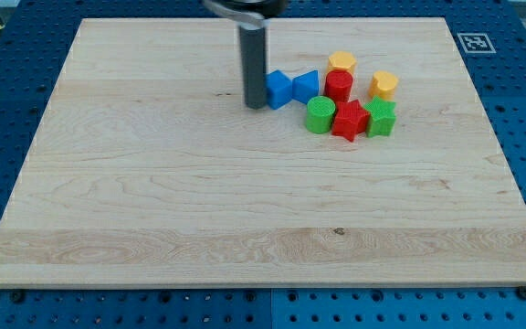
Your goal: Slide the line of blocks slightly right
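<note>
My tip [257, 104] rests on the board just left of a blue block [278, 89], touching or nearly touching its left side. A blue triangular block [306, 85] sits right of that one, then a red cylinder [339, 86]. A yellow block [341, 62] lies above the red cylinder, and another yellow block [383, 85] lies at the right. Below them sit a green cylinder [320, 115], a red star-shaped block [349, 120] and a green block [381, 118], side by side in a row.
The wooden board [153, 201] lies on a blue perforated table. A black-and-white marker [472, 41] is at the view's top right, off the board. The arm's dark rod comes down from the view's top.
</note>
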